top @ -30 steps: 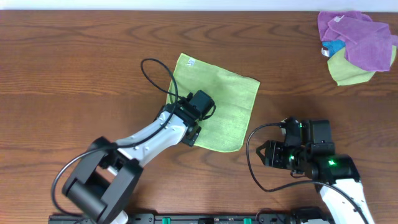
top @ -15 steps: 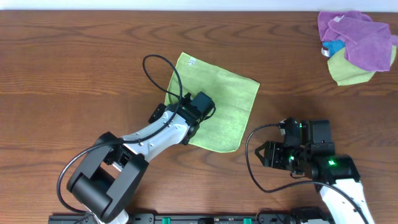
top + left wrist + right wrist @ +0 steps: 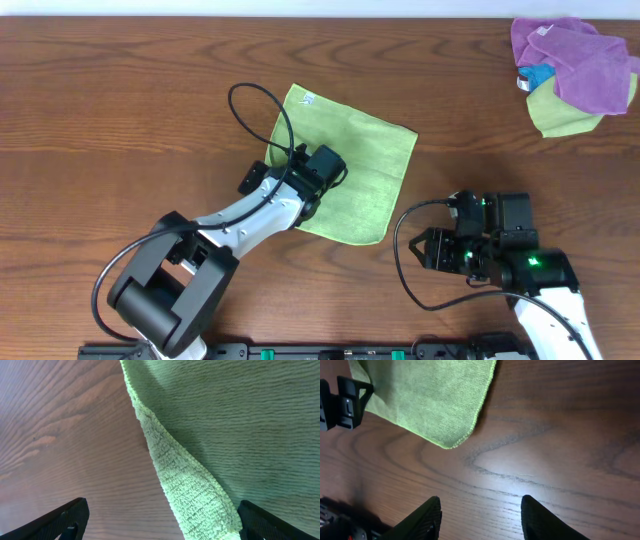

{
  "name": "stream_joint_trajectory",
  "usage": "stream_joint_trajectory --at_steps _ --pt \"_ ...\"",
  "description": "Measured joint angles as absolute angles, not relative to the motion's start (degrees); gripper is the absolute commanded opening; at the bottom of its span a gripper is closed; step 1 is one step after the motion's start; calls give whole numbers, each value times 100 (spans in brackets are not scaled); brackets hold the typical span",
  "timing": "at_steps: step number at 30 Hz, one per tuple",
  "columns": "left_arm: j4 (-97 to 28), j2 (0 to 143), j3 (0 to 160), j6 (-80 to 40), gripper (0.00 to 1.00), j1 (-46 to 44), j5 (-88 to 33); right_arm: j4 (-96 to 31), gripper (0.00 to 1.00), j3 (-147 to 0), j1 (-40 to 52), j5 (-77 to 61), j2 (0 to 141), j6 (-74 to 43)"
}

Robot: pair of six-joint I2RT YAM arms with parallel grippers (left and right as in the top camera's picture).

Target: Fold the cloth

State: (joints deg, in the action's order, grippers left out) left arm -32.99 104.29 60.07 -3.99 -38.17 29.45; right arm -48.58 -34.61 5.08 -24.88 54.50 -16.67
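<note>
Cloth (image 3: 360,170) lying flat on table (image 3: 120,100), centre-left, tag corner at far side, left edge ridging up slightly. Left fingers (image 3: 62,516) standing fully spread, straddling that raised edge, gripping nothing yet. For clean fold, prob. best: dropping low so one finger slides under hem, pinching near corner, not mid-edge, then carrying it over w/o dragging rest. Right fingers (image 3: 420,520) hanging approx. half open over bare wood beside cloth's near corner, touching nothing.

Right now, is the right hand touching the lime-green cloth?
Apart. Right wrist view shows bare table between the right hand and the cloth corner.
</note>
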Motion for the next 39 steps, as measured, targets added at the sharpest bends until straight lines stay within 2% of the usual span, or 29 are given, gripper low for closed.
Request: stream_joint_trajectory --at_steps 17,25,26,29,32,39 --pt "-3710 10787 6010 -454 95 -3594 3992 -4899 50 -3461 508 -2510 5450 -1664" --pt "-3728 10829 6010 -576 95 -3568 4202 -4895 46 -3461 510 -2580 5450 -1619" --pt "-3728 10829 6010 -582 95 -3568 4209 -4873 42 -3461 513 -2644 5450 -1603" --pt "-3728 10829 6010 -602 95 -3568 4217 -4541 19 -3450 591 -2904 5452 -1549" --pt "-3726 10829 6010 -628 95 -3566 4163 -3986 2 -3411 779 -3083 5522 -1549" --pt "-3728 10827 6010 -749 95 -3562 4047 -2939 1 -3301 1223 -3291 6501 -1745"
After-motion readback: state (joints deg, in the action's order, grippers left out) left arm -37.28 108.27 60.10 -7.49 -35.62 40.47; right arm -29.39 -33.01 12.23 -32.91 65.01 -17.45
